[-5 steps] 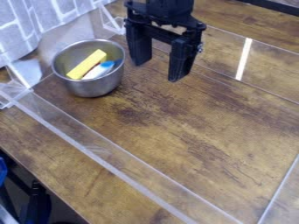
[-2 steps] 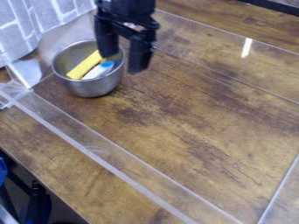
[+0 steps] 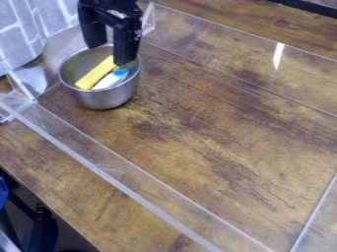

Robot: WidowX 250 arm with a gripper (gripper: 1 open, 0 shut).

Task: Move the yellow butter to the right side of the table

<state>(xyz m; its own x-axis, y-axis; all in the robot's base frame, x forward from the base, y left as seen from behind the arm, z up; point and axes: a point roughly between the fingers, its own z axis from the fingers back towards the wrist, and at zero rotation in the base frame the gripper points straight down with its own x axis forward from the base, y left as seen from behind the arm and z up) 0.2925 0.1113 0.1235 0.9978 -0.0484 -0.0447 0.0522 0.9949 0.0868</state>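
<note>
The gripper [image 3: 110, 41] is cut off by the frame's top edge — only its dark fingers and lower body show. One finger covers the upper end of the yellow butter [image 3: 94, 73] in the steel bowl [image 3: 93, 94]. A white item with a blue tip [image 3: 118, 74] beside it is largely in view. The tabletop [image 3: 211, 128] runs past the right and bottom edges.

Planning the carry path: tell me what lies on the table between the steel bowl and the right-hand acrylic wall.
Nothing: in the camera view the table is bare wood from the steel bowl, which holds the yellow butter, across to the right-hand acrylic wall.
</note>
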